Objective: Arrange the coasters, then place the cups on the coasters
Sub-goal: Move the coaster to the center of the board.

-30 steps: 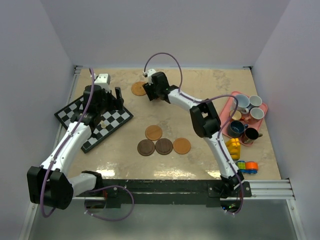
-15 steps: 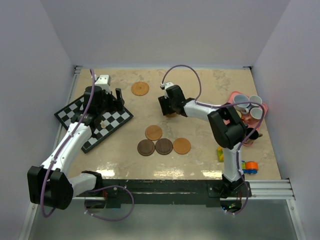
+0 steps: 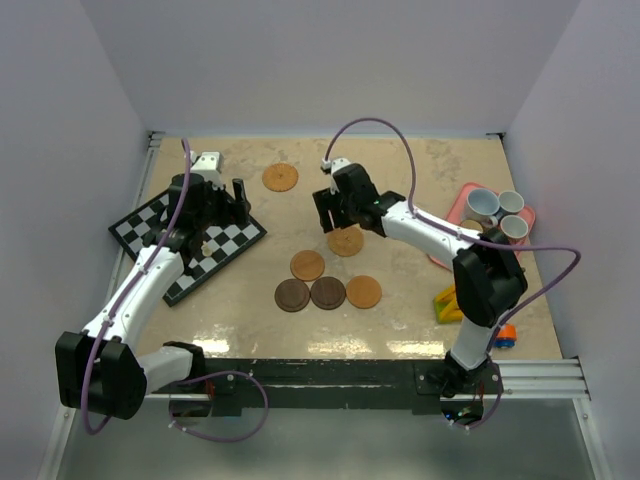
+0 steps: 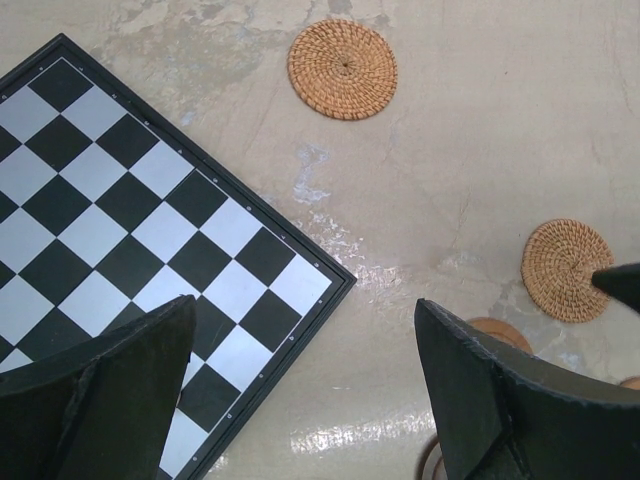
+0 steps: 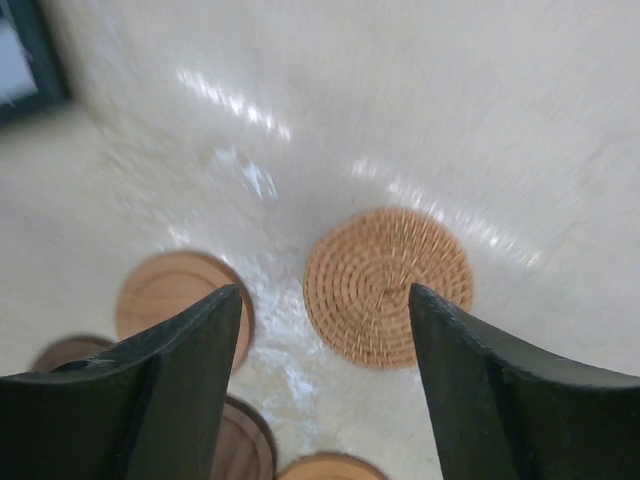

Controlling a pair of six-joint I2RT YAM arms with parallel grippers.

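While the left gripper [image 4: 300, 390] stays spread and empty above the corner of the chessboard [image 4: 120, 200], the right gripper [image 3: 332, 220], a second ago beside the far woven coaster [image 3: 280, 177], now stands released, a second woven coaster [image 5: 388, 285] lying flat on the table below its raised fingers, four wooden coasters [image 3: 327, 292] just beside it.

Tabletop [image 3: 430, 165]: beige, marbled, glossy along the near edge. Black-and-white chessboard [image 3: 232, 240]: lies flat near the left edge, turned diagonal to the tabletop's sides, one corner pointing toward the centre. Pink tray [image 3: 464, 193]: sits at the right edge. Yellow block [image 3: 447, 305]: lies toward the near right corner. Orange cylinder [image 3: 503, 335]: partly hidden, near the block, closer to that corner.
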